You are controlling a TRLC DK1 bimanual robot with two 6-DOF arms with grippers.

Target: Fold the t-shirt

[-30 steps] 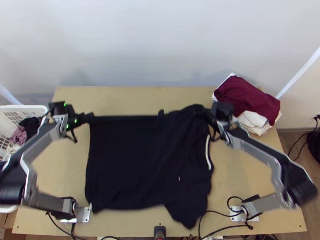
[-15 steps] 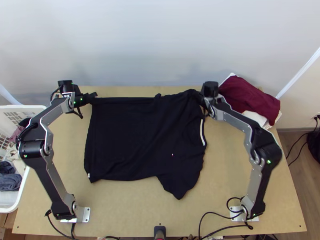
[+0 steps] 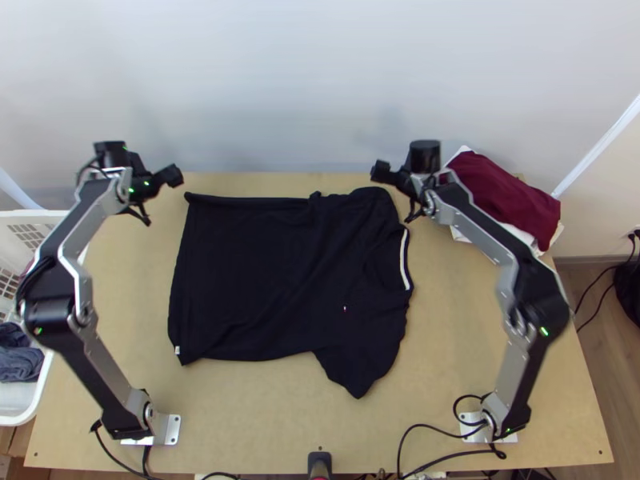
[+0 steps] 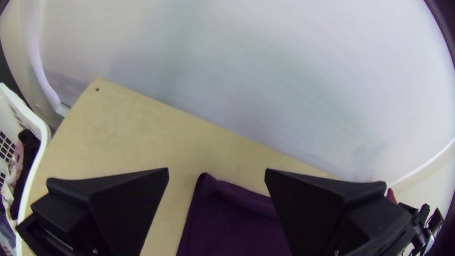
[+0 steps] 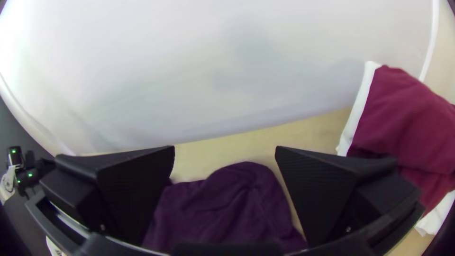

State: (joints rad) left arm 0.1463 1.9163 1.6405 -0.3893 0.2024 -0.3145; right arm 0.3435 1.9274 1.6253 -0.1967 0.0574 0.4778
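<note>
Shirt (image 3: 256, 280) let go: half a second ago both sets of jaws had its 12 o'clock edge (12 being the top view's upper side); now the left jaws and the right jaws are spread and empty, backed off just past that edge. The cloth has slid towards 12 o'clock on the desk (image 3: 460, 344). I'd call that the end of a straightening pull, with the folding proper probably still ahead.

It lies broadly spread, hem (image 3: 178, 280) at 9 o'clock, collar (image 3: 406, 260) at 3, one sleeve (image 3: 356, 372) at 5; how the other sleeve lies, I can't tell. From the left jaws the near corner sits close by at about 5 o'clock; from the right jaws the rumpled shoulder is near, at 6. Those creases might want smoothing before a first fold
</note>
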